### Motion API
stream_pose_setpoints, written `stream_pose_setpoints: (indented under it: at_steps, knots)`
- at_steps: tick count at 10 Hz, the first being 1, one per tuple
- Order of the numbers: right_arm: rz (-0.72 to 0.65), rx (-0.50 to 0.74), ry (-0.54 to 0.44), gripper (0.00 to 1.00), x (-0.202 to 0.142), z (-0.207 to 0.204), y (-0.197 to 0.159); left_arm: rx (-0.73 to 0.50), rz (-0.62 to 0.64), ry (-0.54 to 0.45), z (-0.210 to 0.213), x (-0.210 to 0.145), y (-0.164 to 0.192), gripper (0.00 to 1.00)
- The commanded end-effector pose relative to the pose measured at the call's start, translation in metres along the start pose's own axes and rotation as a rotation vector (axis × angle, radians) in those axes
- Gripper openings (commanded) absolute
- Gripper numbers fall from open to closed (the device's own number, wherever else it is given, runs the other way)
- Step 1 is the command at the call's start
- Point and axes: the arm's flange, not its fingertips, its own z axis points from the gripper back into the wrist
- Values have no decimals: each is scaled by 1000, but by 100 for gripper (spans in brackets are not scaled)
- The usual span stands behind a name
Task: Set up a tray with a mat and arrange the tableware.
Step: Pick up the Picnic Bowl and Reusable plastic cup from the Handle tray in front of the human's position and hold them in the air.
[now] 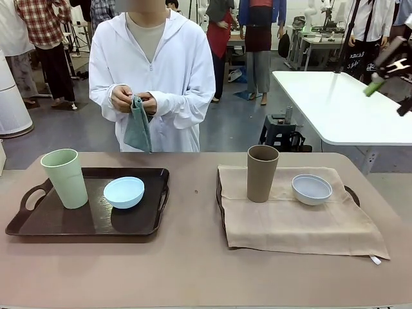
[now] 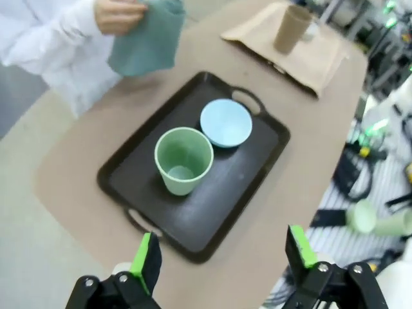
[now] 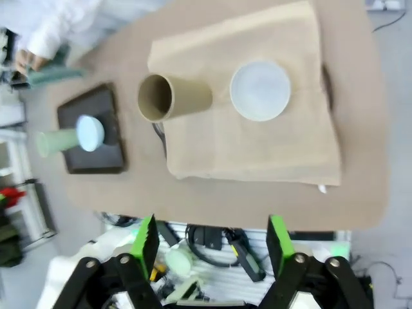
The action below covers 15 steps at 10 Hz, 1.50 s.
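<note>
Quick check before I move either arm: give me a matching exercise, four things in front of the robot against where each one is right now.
Things:
1. pale green cup
2. brown cup
3. light blue bowl
4. teal cloth

Places:
A. upright on the beige mat
B. in the person's hands
C. on the dark tray, near its left handle in the front view
D. on the dark tray, in its right half in the front view

Pairs: 1-C, 2-A, 3-D, 4-B
</note>
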Motion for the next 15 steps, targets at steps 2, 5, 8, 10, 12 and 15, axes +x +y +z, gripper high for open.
stream_pose_setpoints:
  at_steps: [2, 5, 8, 10, 12, 15]
  knots:
    - [-8, -73, 13, 86, 9, -18, 33, 106, -200, 78, -32, 14, -19, 100]
    - [14, -48, 8, 86, -1, -15, 35, 56, -145, 85, -23, 20, -13, 100]
    - [14, -48, 8, 86, -1, -15, 35, 56, -145, 85, -23, 20, -13, 100]
    - [64, -92, 49, 86, 9, -30, 58, 64, -287, 72, -41, 28, -11, 100]
    - [198, -163, 123, 86, 23, -65, 117, -36, -575, 160, -58, 39, -14, 100]
    - [396, -238, 202, 86, 29, -117, 211, -167, -793, 134, -70, 40, 3, 100]
